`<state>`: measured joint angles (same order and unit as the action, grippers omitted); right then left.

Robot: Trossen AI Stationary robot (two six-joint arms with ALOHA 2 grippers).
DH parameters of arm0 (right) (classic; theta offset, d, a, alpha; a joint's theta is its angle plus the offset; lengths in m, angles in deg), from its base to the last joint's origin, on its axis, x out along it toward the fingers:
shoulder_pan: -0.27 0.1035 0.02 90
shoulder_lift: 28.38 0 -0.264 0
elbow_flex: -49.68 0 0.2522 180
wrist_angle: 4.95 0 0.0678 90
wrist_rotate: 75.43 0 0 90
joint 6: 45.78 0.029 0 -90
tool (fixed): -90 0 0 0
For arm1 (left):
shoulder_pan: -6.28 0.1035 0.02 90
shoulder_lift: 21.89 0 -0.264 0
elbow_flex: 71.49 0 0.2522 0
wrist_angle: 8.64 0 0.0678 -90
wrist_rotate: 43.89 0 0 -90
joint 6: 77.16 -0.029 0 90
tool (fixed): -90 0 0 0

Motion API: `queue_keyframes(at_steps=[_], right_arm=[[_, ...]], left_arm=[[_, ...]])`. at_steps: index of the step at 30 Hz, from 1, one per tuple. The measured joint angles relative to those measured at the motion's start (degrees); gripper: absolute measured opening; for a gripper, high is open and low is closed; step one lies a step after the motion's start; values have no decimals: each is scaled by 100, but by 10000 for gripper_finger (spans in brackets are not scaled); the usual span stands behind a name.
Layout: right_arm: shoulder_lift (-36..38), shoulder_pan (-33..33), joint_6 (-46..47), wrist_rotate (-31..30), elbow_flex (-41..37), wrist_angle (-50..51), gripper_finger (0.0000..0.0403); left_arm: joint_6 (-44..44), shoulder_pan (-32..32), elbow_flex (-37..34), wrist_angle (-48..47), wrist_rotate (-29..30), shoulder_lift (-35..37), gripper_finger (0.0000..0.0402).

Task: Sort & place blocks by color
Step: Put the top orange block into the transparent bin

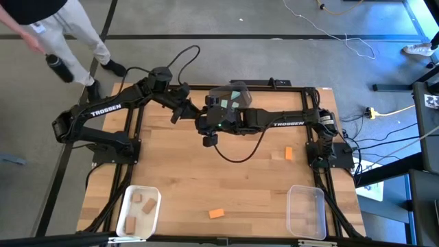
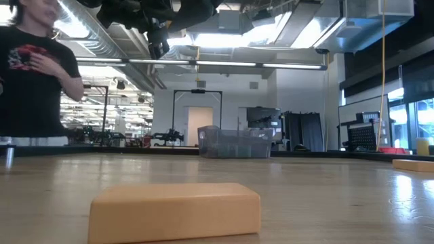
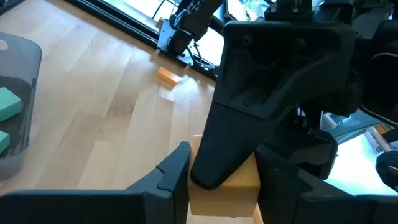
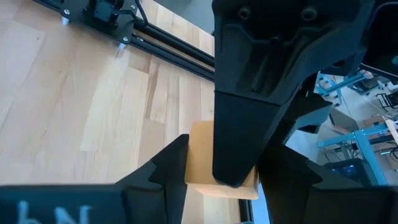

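— Where is the pale tan wooden block (image 3: 233, 190)?
— In the air over the back middle of the light wooden surface (image 1: 206, 185), with both hands at it: the left hand (image 3: 221, 180) has narrowed on it, and the right hand (image 4: 221, 162) is still closing on the same block from the opposite side.
— And the rest?
— Two bright orange blocks lie loose, one near the front edge (image 1: 217, 213), one toward the right (image 1: 289, 153). The white bin (image 1: 130, 218) at front left holds tan blocks; teal-green blocks (image 3: 6, 102) sit in the dark grey bin (image 3: 28, 62).
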<state>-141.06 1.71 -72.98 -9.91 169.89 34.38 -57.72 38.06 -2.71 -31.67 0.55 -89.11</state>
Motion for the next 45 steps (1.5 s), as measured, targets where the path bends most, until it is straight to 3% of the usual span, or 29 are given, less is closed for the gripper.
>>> queue_keyframes(at_steps=[11,19,39,45], right_arm=[[-13,0,-45,-221,0,-32,157],[-18,36,24,-1,0,-11,151],[-24,98,210,-102,21,386,139],[-13,110,915,-75,327,1078,139]], left_arm=[[-48,60,9,-33,93,-2,127],[-516,52,17,-294,87,-2,167],[-959,340,12,-588,62,16,174],[-1547,527,0,-1108,273,86,174]])
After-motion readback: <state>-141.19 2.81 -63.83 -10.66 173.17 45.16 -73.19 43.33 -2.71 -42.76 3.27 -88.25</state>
